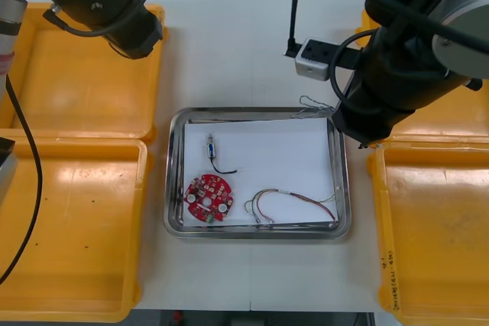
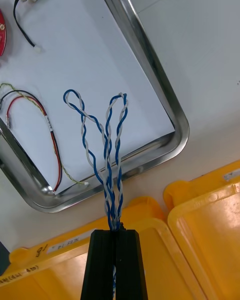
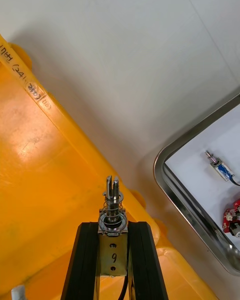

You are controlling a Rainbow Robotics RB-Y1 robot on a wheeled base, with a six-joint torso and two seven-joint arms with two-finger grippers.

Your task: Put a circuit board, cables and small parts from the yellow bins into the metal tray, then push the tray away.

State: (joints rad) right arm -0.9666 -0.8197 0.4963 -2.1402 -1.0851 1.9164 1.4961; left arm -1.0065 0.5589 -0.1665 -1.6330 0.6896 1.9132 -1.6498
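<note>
My right gripper [image 2: 114, 234] is shut on a twisted blue and white cable [image 2: 106, 130]. Its loops hang over the far right corner of the metal tray [image 2: 172, 111], above the white inside. In the front view the cable [image 1: 314, 105] shows at the tray's [image 1: 174, 173] far right corner, beside my right arm [image 1: 397, 89]. Inside the tray lie a round red circuit board [image 1: 208, 198], a red and yellow cable [image 1: 284, 202] and a small metal part [image 1: 211, 147] with a black lead. My left gripper [image 3: 112, 226] is shut on another small metal part [image 3: 112, 207], above the left bin's rim, short of the tray [image 3: 167, 182].
Two yellow bins [image 1: 76, 227] flank the tray on the left and two [image 1: 435, 227] on the right. My left arm [image 1: 107, 5] hangs over the far left bin. Bare table [image 1: 244, 43] lies beyond the tray.
</note>
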